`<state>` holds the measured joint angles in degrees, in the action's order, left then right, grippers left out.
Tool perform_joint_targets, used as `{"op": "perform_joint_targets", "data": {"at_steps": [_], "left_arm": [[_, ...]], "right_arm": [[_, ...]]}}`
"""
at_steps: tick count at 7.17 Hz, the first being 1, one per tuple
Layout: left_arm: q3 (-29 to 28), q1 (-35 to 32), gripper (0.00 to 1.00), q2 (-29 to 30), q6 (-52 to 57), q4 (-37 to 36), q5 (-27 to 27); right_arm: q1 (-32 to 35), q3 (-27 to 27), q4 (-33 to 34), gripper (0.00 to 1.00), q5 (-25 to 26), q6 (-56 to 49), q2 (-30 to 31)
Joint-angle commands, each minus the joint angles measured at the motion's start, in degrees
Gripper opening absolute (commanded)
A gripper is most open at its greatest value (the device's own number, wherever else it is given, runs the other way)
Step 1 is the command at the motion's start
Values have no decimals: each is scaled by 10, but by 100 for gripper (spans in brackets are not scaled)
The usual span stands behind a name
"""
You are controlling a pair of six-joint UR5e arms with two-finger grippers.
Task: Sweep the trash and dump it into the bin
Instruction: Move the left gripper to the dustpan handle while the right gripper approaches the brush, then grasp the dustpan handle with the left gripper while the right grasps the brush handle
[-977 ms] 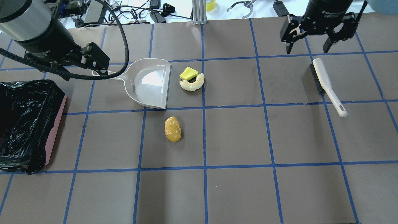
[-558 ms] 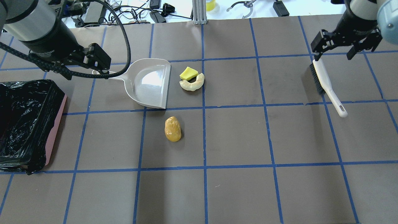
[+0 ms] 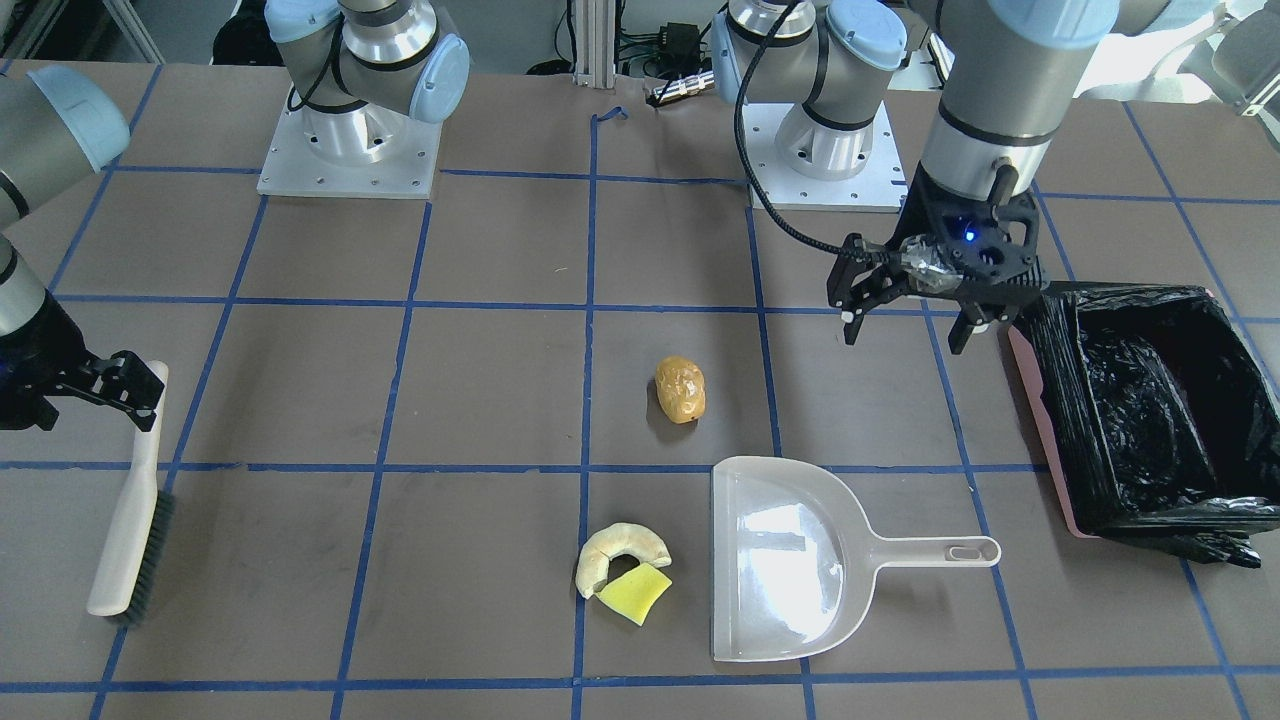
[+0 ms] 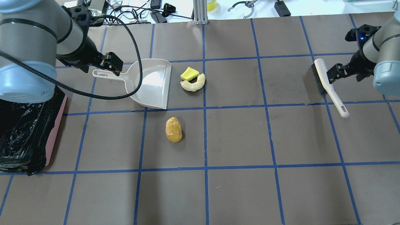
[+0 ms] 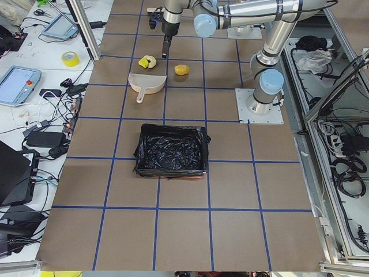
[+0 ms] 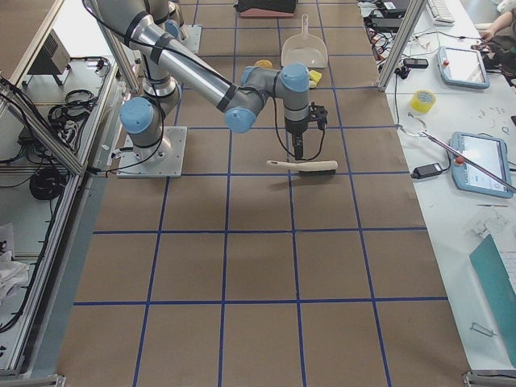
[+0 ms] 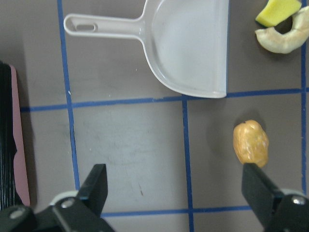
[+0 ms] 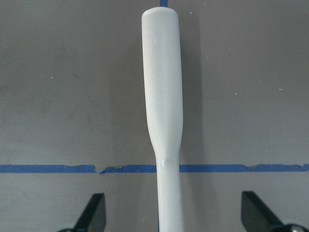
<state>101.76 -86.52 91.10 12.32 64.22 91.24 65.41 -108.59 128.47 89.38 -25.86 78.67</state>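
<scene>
The golden-brown lump (image 4: 173,129) lies alone in front of the off-white dustpan (image 4: 150,84). The cream bread piece (image 4: 193,85) and yellow-green sponge wedge (image 4: 189,73) lie touching just right of the dustpan's mouth. The black-lined pink bin (image 4: 55,128) stands at the left edge. My left gripper (image 3: 905,340) is open and empty, above the table between the dustpan handle and the bin (image 3: 1035,400). My right gripper (image 8: 176,217) is open, its fingers (image 8: 94,215) on either side of the white brush (image 8: 164,96), apart from it.
The brush (image 4: 325,82) lies flat at the right, bristles to the left. In the left wrist view the dustpan (image 7: 188,48) and lump (image 7: 250,143) lie ahead, with the bin's pink edge (image 7: 18,140) at left. Cables and tools lie beyond the far table edge.
My right gripper has moved right and toward the near side, coming over the brush. My left arm has swung further into view, its gripper shifting right by the dustpan handle. Objects have not moved.
</scene>
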Motion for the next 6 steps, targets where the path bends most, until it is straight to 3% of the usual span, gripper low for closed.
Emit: {"op": "perform_joint_targets", "data": {"at_steps": [1, 3, 5, 6], "left_arm": [[6, 0, 100, 52, 16, -32, -1], [-8, 9, 100, 82, 133, -33, 1], [-27, 18, 100, 120, 367, -37, 17], [-33, 27, 100, 151, 503, -41, 17]], "right_arm": [[-11, -20, 25, 99, -3, -10, -20], [-26, -71, 70, 98, -15, -51, -21], [-30, -90, 74, 96, -14, -68, -21], [-30, -92, 73, 88, -15, -77, -20]]}}
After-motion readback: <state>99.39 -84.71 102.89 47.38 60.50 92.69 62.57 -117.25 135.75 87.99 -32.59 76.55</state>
